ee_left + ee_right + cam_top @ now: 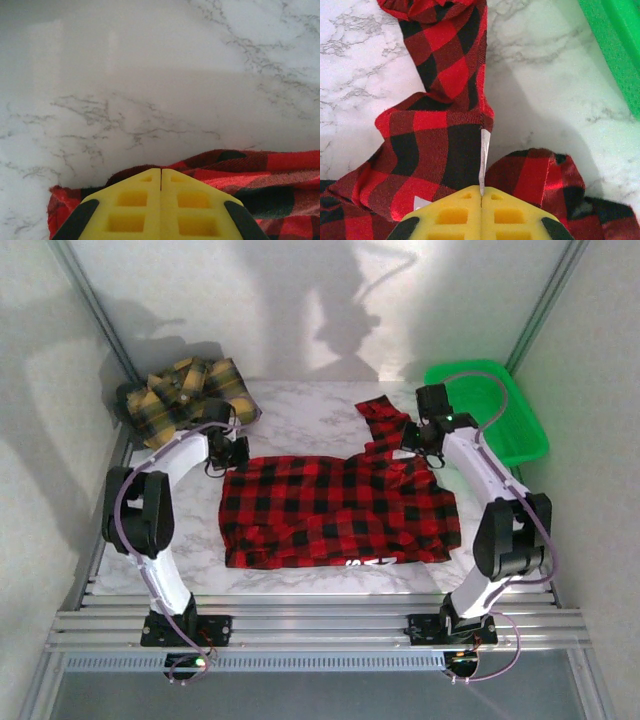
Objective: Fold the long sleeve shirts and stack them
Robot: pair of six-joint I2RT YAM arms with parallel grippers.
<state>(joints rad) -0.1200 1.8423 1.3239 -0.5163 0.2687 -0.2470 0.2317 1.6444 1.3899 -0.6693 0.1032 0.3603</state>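
Marble table (300, 412): left gripper (160, 171) closed over red shirt (330, 510), right gripper (481, 190) pinching it; overhead adds yellow shirt (185, 395).

On my feed the red-and-black shirt (340, 510) is a bold buffalo check, with a bit of white lettering (368, 563) at its near edge and a pale whitish strip (484, 150) along one seam. The yellow-and-black shirt (190, 392) is a duller plaid, mustard over dark bands. The table (300, 410) is white marble with thin grey veining. The tray (500, 430) is bright green. The left gripper (160, 171) and right gripper (481, 189) both show me yellow fingers with black corners. The left arm (175, 455) and right arm (480, 465) are white with black joints, and their cables (118, 510) are purple.
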